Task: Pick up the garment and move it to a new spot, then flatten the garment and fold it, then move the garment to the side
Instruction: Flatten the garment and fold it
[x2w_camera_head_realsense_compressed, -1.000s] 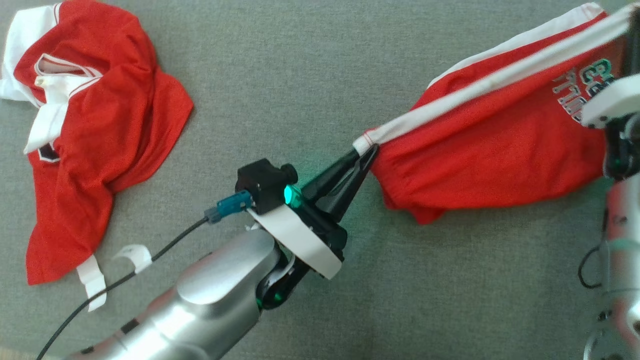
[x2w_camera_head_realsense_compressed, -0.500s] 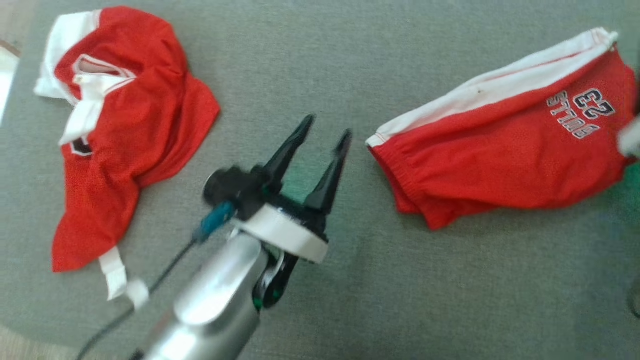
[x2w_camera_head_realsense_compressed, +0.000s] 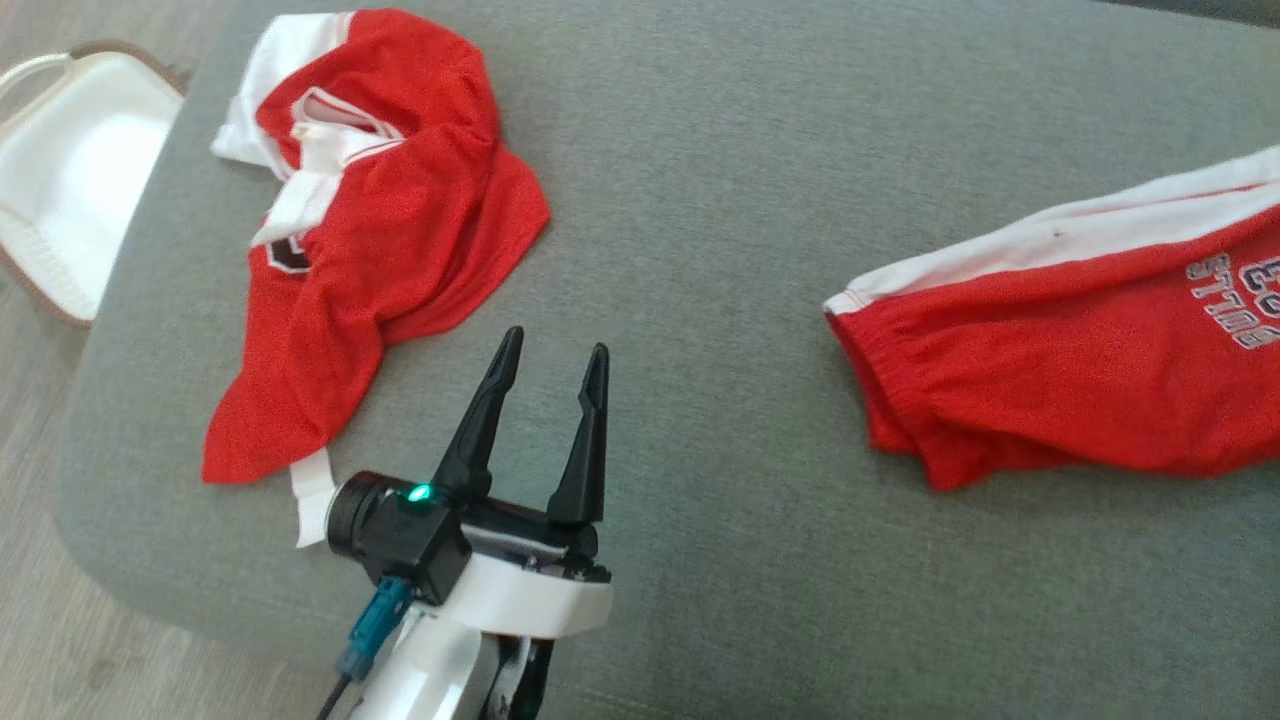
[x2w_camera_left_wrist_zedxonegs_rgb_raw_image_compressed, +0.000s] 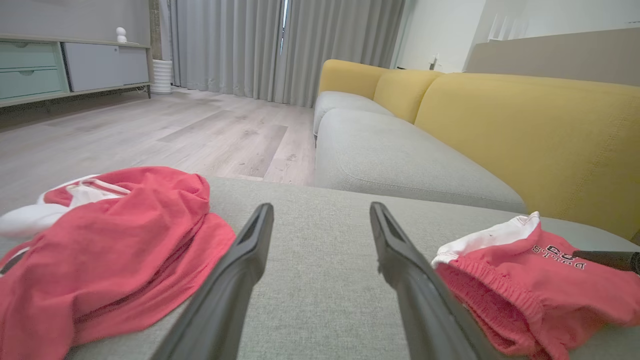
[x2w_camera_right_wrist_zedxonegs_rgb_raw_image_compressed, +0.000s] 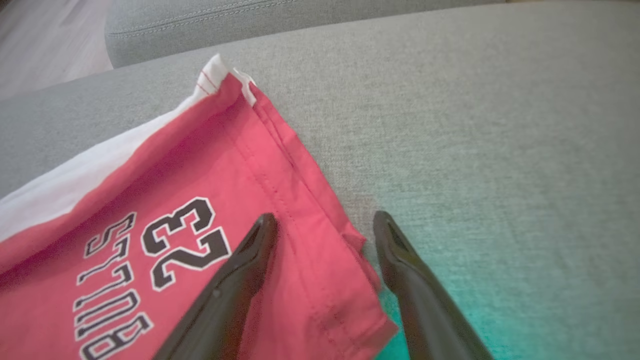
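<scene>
The garment, red shorts (x2w_camera_head_realsense_compressed: 1050, 360) with a white side stripe and "BULLS 23" print, lies folded flat on the grey cushion (x2w_camera_head_realsense_compressed: 700, 200) at the right, running off the head view's edge. My left gripper (x2w_camera_head_realsense_compressed: 555, 345) is open and holds nothing, well left of the shorts' waistband (x2w_camera_left_wrist_zedxonegs_rgb_raw_image_compressed: 480, 280). In the left wrist view the left gripper (x2w_camera_left_wrist_zedxonegs_rgb_raw_image_compressed: 321, 207) hovers low over bare cushion. My right gripper (x2w_camera_right_wrist_zedxonegs_rgb_raw_image_compressed: 325, 217) is open just above the shorts' hem corner (x2w_camera_right_wrist_zedxonegs_rgb_raw_image_compressed: 320, 280), with the printed leg (x2w_camera_right_wrist_zedxonegs_rgb_raw_image_compressed: 175, 200) to its left. Nothing is gripped.
A second red-and-white garment (x2w_camera_head_realsense_compressed: 400, 220) lies crumpled at the cushion's far left (x2w_camera_left_wrist_zedxonegs_rgb_raw_image_compressed: 110, 240). A white basket (x2w_camera_head_realsense_compressed: 70, 170) stands on the wooden floor beyond the cushion's left edge. A yellow sofa backrest (x2w_camera_left_wrist_zedxonegs_rgb_raw_image_compressed: 525, 135) rises behind the cushion.
Both grippers have opened and let go of the shorts, which now lie on the cushion. The left gripper has drawn back from the waistband. The head camera has swung left.
</scene>
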